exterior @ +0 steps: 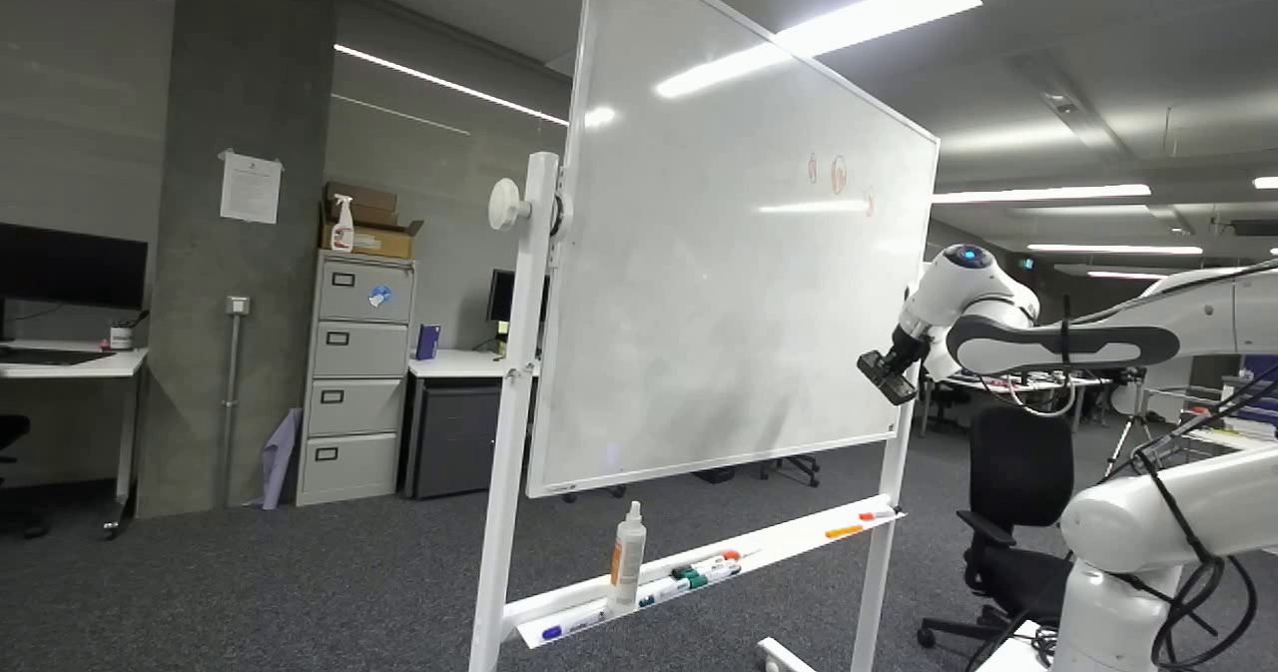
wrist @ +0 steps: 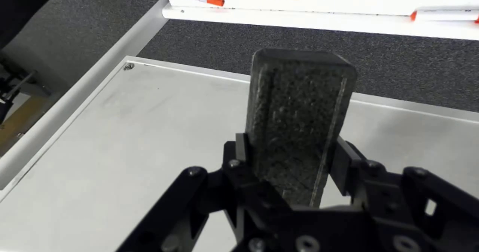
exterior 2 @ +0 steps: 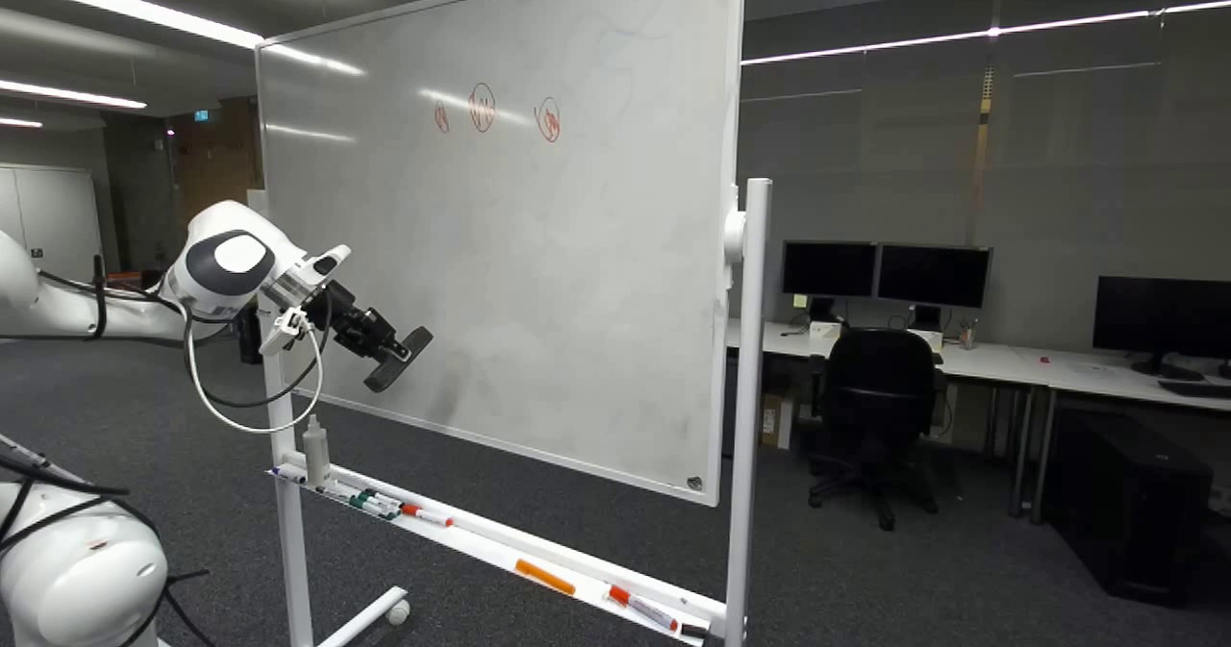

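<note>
We see a rectangular, dark grey block (wrist: 299, 94) with a rough, speckled face, softly rounded corners and a pale line running along one long edge. The black, angular gripper (wrist: 292, 157) pinches it, its fingers (wrist: 242, 147) pressing on opposite long sides. Tilted, the block hangs in front of the lower part of a smooth, glossy whiteboard (exterior 2: 596, 272); we cannot tell whether the two touch. The board's pale surface carries cloudy grey smears (exterior 2: 448, 395) low down and three small red scribbled ovals (exterior 2: 482, 108) higher up. Below it runs a narrow white tray (exterior 2: 481, 543) bearing slim cylindrical markers (exterior 2: 642, 607), a plain orange pen (exterior 2: 545, 576) and an upright, translucent bottle (exterior: 628, 558) with a pointed cap. Dark, finely flecked carpet (exterior: 349, 572) lies beneath them all. In both exterior views, the smooth white arm (exterior 2: 226, 262), built of rounded shells, reaches in from the side at about the height of the board's lower half; it bends near its end, so the gripper slants downward.
</note>
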### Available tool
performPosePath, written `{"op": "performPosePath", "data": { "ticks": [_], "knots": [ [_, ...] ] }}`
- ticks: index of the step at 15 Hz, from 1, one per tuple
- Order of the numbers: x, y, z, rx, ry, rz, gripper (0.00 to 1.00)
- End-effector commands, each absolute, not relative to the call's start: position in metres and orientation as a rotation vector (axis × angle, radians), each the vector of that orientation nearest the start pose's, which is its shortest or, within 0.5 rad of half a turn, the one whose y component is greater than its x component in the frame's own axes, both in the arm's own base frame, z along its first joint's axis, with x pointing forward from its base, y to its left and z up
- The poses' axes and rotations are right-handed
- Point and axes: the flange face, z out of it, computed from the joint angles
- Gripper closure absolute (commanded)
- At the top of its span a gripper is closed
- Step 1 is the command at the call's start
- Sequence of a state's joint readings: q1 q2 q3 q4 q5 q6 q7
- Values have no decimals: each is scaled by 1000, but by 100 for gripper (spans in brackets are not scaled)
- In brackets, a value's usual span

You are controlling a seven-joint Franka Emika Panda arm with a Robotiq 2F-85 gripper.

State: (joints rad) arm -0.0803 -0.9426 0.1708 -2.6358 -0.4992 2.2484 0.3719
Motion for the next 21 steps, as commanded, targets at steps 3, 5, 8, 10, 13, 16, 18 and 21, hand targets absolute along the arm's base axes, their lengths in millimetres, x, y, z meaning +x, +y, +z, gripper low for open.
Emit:
{"op": "performPosePath", "data": {
  "ticks": [3, 5, 8, 10, 13, 16, 18, 21],
  "knots": [
    [317, 27, 577, -3428, 174, -1140, 44],
    [317, 27, 577, -3428, 174, -1140, 69],
    [318, 26, 609, -3371, 194, -1269, 69],
    [317, 26, 638, -3315, 164, -1358, 69],
    [319, 32, 681, -3223, 133, -1507, 69],
    [318, 42, 725, -3109, 57, -1683, 69],
    [319, 48, 756, -3017, -1, -1802, 69],
    [318, 54, 803, -2878, -63, -1973, 69]
  ]
}}
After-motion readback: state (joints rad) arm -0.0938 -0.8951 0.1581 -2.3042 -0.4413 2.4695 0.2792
